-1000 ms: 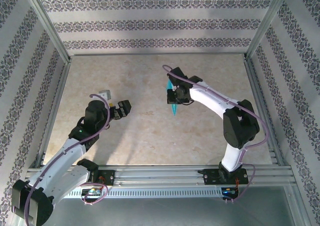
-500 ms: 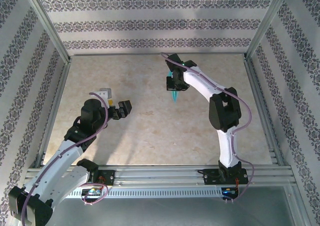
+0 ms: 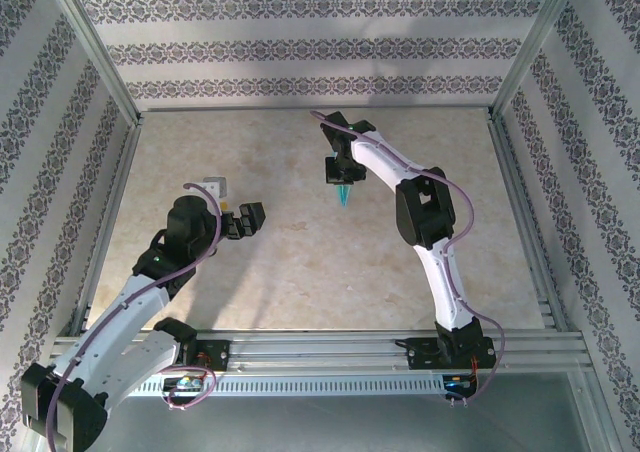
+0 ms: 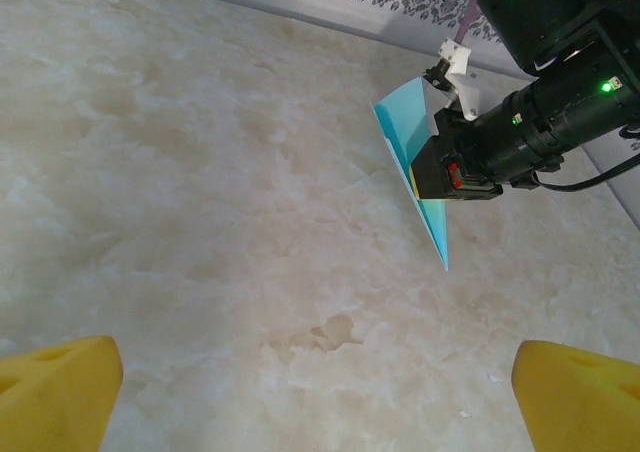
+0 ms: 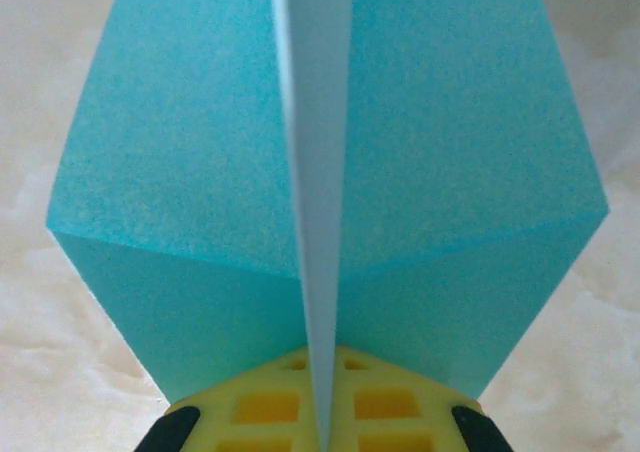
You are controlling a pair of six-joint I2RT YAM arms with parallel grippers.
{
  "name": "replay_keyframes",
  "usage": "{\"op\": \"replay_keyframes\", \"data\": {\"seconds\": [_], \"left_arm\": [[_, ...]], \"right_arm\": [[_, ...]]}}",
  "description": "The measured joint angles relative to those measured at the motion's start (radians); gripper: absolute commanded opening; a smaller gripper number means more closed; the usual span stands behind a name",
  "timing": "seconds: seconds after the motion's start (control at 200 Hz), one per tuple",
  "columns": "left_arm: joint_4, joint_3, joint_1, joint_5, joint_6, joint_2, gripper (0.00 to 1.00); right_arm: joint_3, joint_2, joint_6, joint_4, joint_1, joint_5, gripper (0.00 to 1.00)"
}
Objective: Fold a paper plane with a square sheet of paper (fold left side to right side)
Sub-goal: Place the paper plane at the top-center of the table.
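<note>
Right arm reaches out long over the far middle of the desk. Its hand is clamped on the paper plane. In the top view the plane hangs from the hand with its sharp tip pointing toward the near side, a little right of the desk's centre line.

Left wrist view: the plane is a narrow turquoise dart, wide end up and far, point down and near. The right hand pinches it partway along its length, with a sliver of yellow pad showing against the paper. The tip is low over the marbled desk top. Cannot tell whether it touches the surface.

Right wrist view: looking straight along the plane. A thin pale centre ridge runs up the middle and a turquoise wing spreads to each side. Each wing carries a slanted crease low down. The yellow fingers meet at the base of the ridge, closed tight on the fold with no gap visible between them.

Left arm sits over the left half of the desk, well apart from the plane. Its hand is turned toward the desk's middle, spread wide and holding nothing. In its own wrist view the two yellow fingertips sit at opposite bottom corners, with bare desk between them.

Patterned wallpaper panels in a metal frame stand around the desk on the left, far and right sides.
</note>
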Motion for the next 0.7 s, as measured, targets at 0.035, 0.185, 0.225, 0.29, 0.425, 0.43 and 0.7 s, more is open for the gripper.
{"op": "replay_keyframes", "data": {"seconds": [0.035, 0.185, 0.225, 0.29, 0.425, 0.43, 0.7], "left_arm": [[0.000, 0.000, 0.000, 0.001, 0.000, 0.002, 1.00], [-0.001, 0.000, 0.000, 0.003, 0.004, 0.010, 1.00], [-0.001, 0.000, 0.000, 0.003, 0.003, 0.013, 1.00], [-0.003, 0.000, 0.000, 0.003, 0.004, 0.014, 1.00], [-0.003, 0.000, 0.000, 0.003, 0.003, 0.015, 1.00], [-0.003, 0.000, 0.000, 0.003, 0.003, 0.015, 1.00], [-0.003, 0.000, 0.000, 0.003, 0.003, 0.015, 1.00]], "right_arm": [[0.000, 0.005, 0.003, -0.001, 0.000, 0.000, 0.04], [0.000, 0.021, 0.007, 0.000, 0.000, 0.000, 0.05], [0.000, 0.021, 0.007, 0.000, 0.000, 0.000, 0.06], [0.000, 0.022, 0.010, 0.001, 0.000, 0.000, 0.06], [-0.005, 0.022, 0.014, 0.008, 0.000, 0.000, 0.10], [-0.005, 0.022, 0.014, 0.008, 0.000, 0.000, 0.10], [-0.027, 0.022, 0.014, 0.028, 0.000, 0.000, 0.11]]}}
